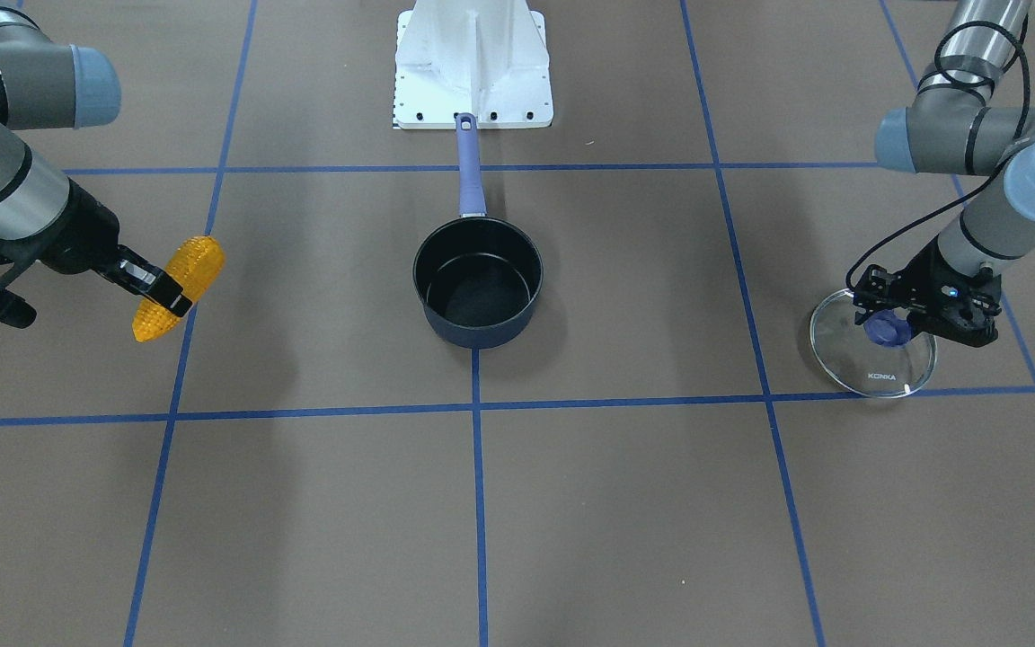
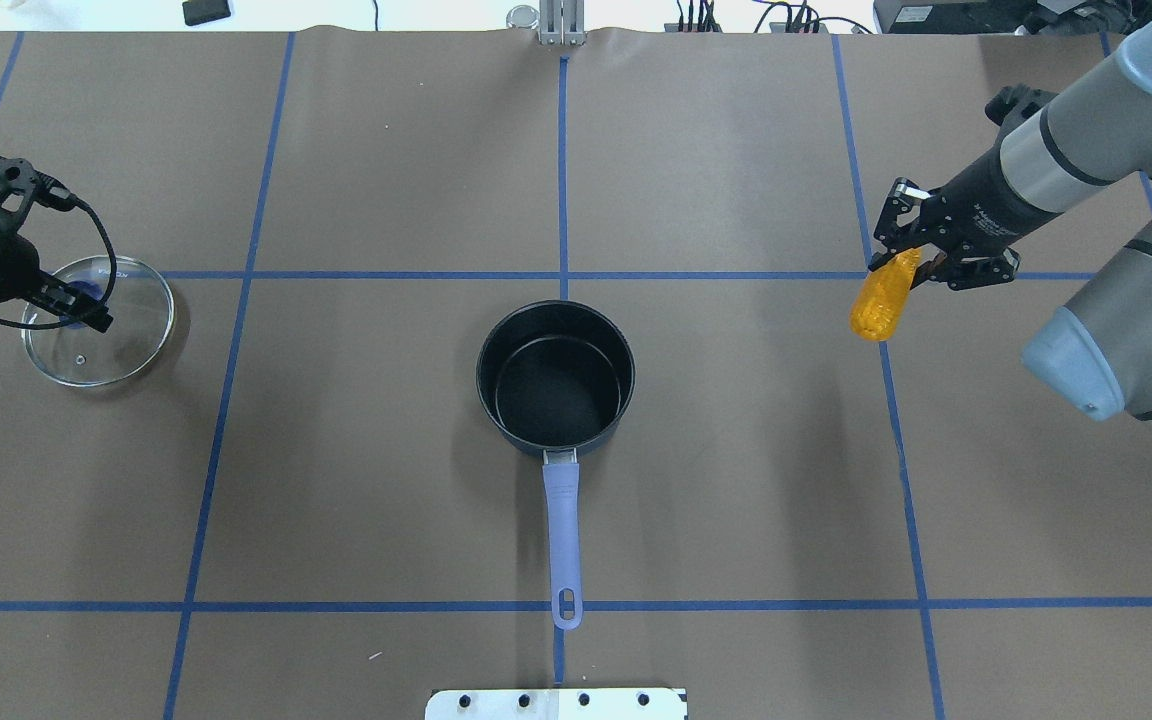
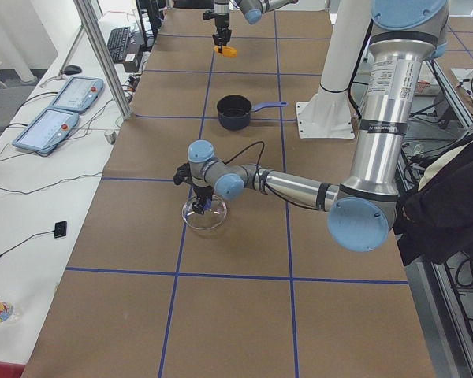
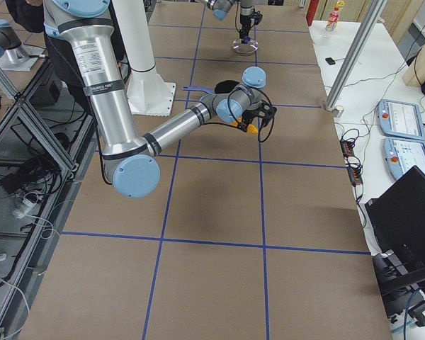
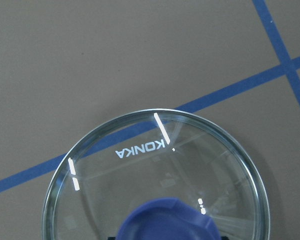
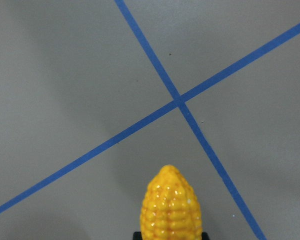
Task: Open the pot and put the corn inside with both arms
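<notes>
The dark navy pot (image 1: 480,334) stands open and empty at the table's middle, its purple-blue handle (image 1: 469,171) pointing toward the robot's base; it also shows in the overhead view (image 2: 483,378). My right gripper (image 1: 165,295) is shut on the orange-yellow corn (image 1: 192,262) and holds it above the table, well to the pot's side (image 2: 881,300). The corn's tapered tip shows in the right wrist view (image 6: 172,207). My left gripper (image 1: 888,314) is shut on the blue knob (image 5: 165,220) of the glass KONKA lid (image 1: 859,361), which is low at the table, far from the pot.
The white base plate (image 1: 473,63) sits just beyond the pot's handle end. Blue tape lines (image 2: 563,180) divide the brown table. Tablets and a keyboard lie on the side bench (image 3: 63,102) off the table.
</notes>
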{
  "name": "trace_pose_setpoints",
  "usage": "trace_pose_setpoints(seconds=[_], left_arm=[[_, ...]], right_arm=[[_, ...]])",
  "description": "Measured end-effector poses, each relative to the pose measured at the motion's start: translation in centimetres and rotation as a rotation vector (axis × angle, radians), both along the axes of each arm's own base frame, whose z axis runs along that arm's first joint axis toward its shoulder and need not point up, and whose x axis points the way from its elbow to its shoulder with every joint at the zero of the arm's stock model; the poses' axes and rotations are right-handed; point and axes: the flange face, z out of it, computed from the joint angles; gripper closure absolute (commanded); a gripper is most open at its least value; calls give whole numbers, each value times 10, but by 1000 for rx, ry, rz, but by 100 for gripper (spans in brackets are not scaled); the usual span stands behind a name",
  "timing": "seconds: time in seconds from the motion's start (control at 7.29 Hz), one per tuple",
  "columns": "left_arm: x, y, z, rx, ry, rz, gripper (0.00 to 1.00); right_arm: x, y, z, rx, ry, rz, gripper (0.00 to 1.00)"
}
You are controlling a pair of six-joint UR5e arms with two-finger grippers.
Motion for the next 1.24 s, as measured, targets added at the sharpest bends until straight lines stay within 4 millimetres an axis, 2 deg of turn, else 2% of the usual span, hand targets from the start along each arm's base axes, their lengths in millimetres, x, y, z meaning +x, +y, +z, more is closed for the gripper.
trace_pose_setpoints(seconds=[0.14, 0.41, 0.55, 0.82, 1.1, 1.24], left_arm=[[1, -2, 6, 5, 4, 0, 30], [4, -4, 12, 7, 9, 2, 3], [5, -4, 10, 10, 13, 4, 3], [0, -6, 3, -4, 47, 13, 3], [-21, -13, -6, -23, 91, -1, 2], [-37, -17, -19, -29, 120, -13, 2]], right_arm=[[-7, 2, -10, -7, -7, 9, 92], [-16, 11, -25, -26, -23, 24, 92], [-23, 15, -34, -39, -30, 37, 92], [-45, 26, -65, -62, -36, 50, 92], [-76, 41, -104, -69, -14, 55, 92], [-96, 52, -121, -67, 3, 57, 92]])
